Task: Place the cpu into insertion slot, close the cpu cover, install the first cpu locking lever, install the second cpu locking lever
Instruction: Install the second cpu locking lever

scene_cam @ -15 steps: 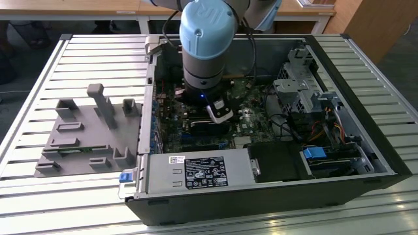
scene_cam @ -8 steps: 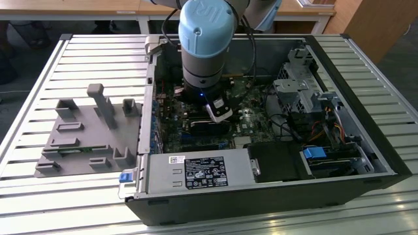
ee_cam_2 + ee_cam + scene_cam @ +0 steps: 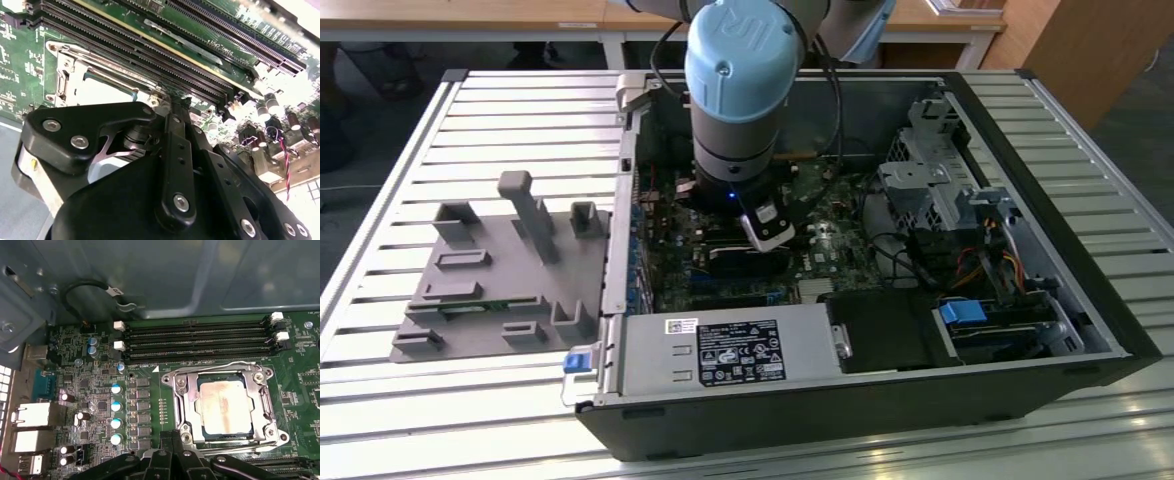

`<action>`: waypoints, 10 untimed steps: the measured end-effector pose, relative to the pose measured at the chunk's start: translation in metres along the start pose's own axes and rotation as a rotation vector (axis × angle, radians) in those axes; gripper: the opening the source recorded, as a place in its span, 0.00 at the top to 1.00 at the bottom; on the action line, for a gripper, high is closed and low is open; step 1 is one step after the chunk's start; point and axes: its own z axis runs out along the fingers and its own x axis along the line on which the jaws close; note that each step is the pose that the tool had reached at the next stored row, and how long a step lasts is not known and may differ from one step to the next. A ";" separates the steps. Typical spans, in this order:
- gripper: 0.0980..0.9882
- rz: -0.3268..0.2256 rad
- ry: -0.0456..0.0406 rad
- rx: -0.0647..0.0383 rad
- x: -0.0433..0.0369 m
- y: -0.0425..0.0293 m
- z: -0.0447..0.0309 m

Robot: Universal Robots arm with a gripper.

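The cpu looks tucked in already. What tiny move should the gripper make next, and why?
Probably a short push onto a locking lever beside the socket. In the first wrist view the cpu lies seated with the cover down around it, and the gripper, shut, sits right at the cover's edge. Whether a lever is already latched I cannot tell.

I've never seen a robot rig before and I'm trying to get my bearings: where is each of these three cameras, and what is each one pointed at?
Exterior view: off the arm, above, looking down into the open computer case; the arm's blue-capped wrist shows.
First wrist view: rides on the arm, facing the motherboard; the cpu sits in the insertion slot under the cpu cover; black end effector parts at the edge.
Second wrist view: also on the arm, close and slanted; end effector in front.
Both wrist views share the cpu cover and memory slots.
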 end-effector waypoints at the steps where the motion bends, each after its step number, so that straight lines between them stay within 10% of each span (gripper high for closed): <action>1: 0.99 0.000 0.0003 0.000 0.0000 -0.0003 0.0008; 10: 0.99 0.000 -0.0001 0.000 -0.0001 -0.0010 -0.0044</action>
